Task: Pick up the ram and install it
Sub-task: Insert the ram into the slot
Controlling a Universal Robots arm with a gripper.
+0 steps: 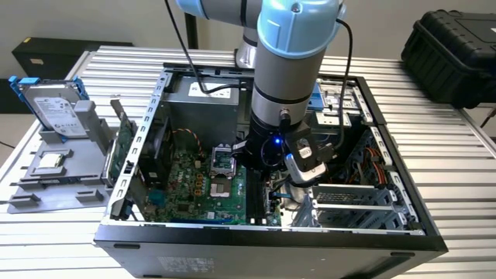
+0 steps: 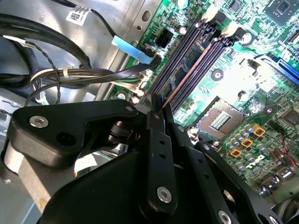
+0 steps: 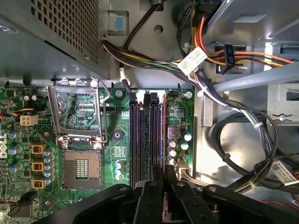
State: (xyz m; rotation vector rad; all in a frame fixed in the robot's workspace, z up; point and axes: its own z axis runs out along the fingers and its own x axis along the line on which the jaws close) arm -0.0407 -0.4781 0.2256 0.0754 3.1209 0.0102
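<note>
Ram point(image 3: 164, 135) edge-on in claw point(image 3: 164, 175), over slots point(image 3: 145, 140), cables point(image 3: 224, 98) beside.

The table point(image 1: 434, 133) is ribbed bare metal with a dull sheen. The computer case point(image 1: 271, 250) is matt black outside, plain grey sheet metal inside. The motherboard point(image 3: 117, 154) is glossy green board. The gripper point(image 2: 161, 121) is smooth matt black plastic with bright metal screws. The arm point(image 1: 291, 64) is brushed silver with pale blue plastic caps.

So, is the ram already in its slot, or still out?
In a slot at least partly: the ram stands edge-on among the memory slots, with the gripper shut on it. Fully seated: cannot tell.
</note>
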